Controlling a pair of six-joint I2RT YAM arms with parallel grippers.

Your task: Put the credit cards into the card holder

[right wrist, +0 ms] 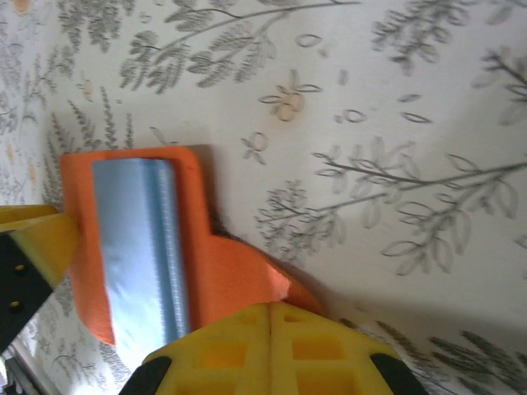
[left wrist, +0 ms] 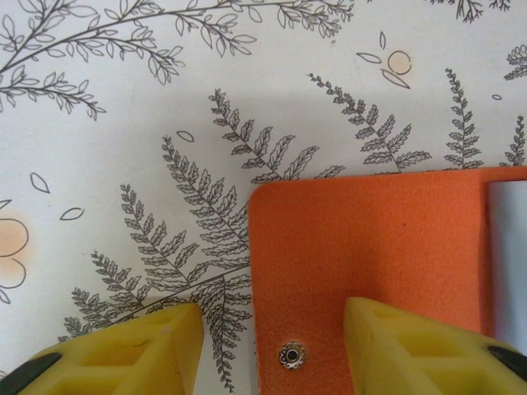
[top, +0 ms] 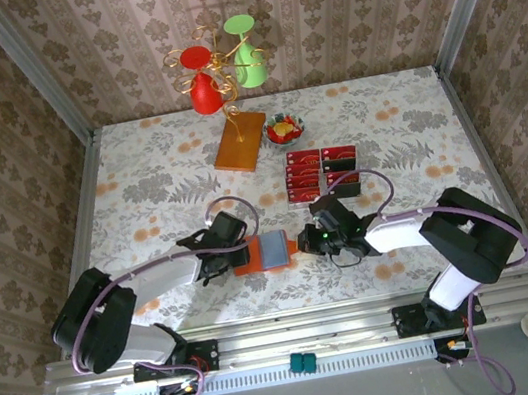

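The card holder (top: 275,249) lies opened flat near the front middle of the table, orange with a grey-blue pocket panel (right wrist: 140,239). My left gripper (top: 245,251) is at its left end, open. One of its fingers (left wrist: 156,346) is over the cloth and the other is over the orange flap (left wrist: 370,239), with the snap button (left wrist: 291,355) between them. My right gripper (top: 302,243) is shut at the holder's right end. Its tips (right wrist: 270,317) are against the raised orange tab. The credit cards (top: 320,170), mostly red, lie in rows behind the right gripper.
An orange-brown wooden board (top: 240,141) and a small bowl of sweets (top: 284,131) sit at the back middle. A wire stand with a red and a green glass (top: 221,63) rises from the board. Patterned walls close in the table's sides.
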